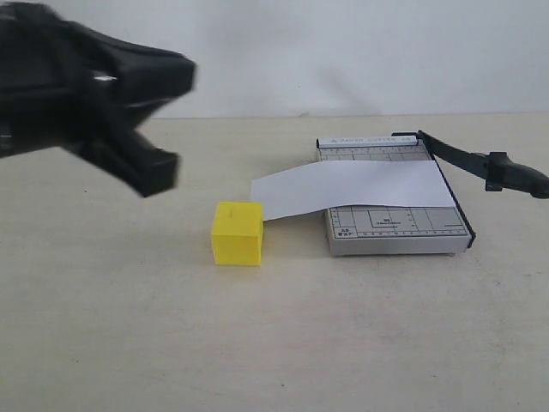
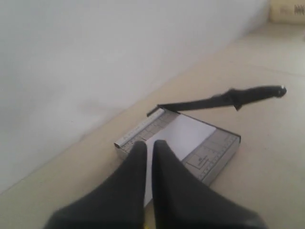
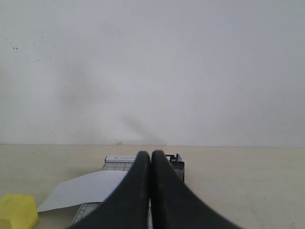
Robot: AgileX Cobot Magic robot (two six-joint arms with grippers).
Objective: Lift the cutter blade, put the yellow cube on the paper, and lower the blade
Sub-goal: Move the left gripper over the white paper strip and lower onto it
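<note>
we see the left gripper (image 2: 148, 147) best in its own wrist view. its 2 black fingers (image 2: 136, 164) stand almost together, with only a thin slit between them, and they hold nothing. a sliver of yellow shows through the bottom of that slit, too small for us to say more. in the exterior view this gripper is a blurred black mass at the upper left, above the table (image 1: 274, 343) and cut off by the frame edge, so its shape there is hard to read. the right gripper (image 3: 151, 156) does not show in the exterior view. in its wrist view the 2 fingers are pressed together on nothing.

the yellow cube (image 1: 237, 233) sits on the table just beside the left edge of the grey trimmer base (image 1: 399, 230), not on the paper (image 1: 352, 189). the paper lies across the base, and its left end sticks out past the base toward the cube. we cannot tell whether that end touches the cube's top corner. in the right wrist view the cube is cut off at the frame corner.

the cutter blade (image 1: 467, 159) is raised off the base, running from its hinge at the far right corner out to the right. the exterior frame edge cuts off the tip of its handle, while the left wrist view shows the whole handle.
</note>
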